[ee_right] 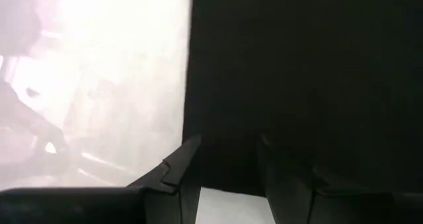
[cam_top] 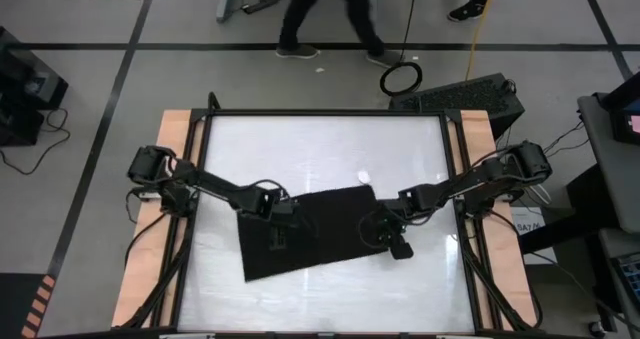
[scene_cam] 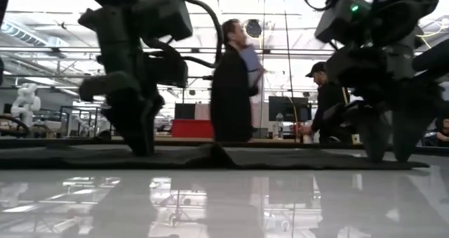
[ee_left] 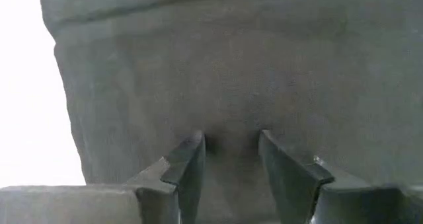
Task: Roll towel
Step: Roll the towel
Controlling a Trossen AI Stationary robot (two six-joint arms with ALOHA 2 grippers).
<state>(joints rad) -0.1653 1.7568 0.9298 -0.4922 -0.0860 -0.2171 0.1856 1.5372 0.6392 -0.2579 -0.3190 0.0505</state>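
The black towel (cam_top: pixel 320 234) lies spread flat on the white table, skewed, with its small white tag (cam_top: pixel 364 178) at the far right corner. In the low view a small ridge (scene_cam: pixel 214 152) rises in the middle of the towel. My left gripper (cam_top: pixel 279 226) is open and down on the towel's left part; it also shows in the left wrist view (ee_left: pixel 230 141). My right gripper (cam_top: pixel 388 237) is open and low at the towel's right edge; in the right wrist view (ee_right: pixel 228 145) the towel's edge (ee_right: pixel 192 85) runs past its fingers. My left gripper rests its two open fingertips (ee_left: pixel 197 143) on the towel's top surface (ee_left: pixel 230 118), in from its left edge. The fingers come from above, slanting down. The towel lies flat on the table under them. My right gripper stands with its fingertips (ee_right: pixel 190 148) at the towel's right edge (ee_right: pixel 225 174); whether it touches the cloth I cannot tell.
The table (cam_top: pixel 320 144) has a bare white top beyond and before the towel, with a dark frame and wooden side strips (cam_top: pixel 175 139). A person (cam_top: pixel 330 19) walks on the floor beyond the far edge; people (scene_cam: pixel 231 83) also show in the low view.
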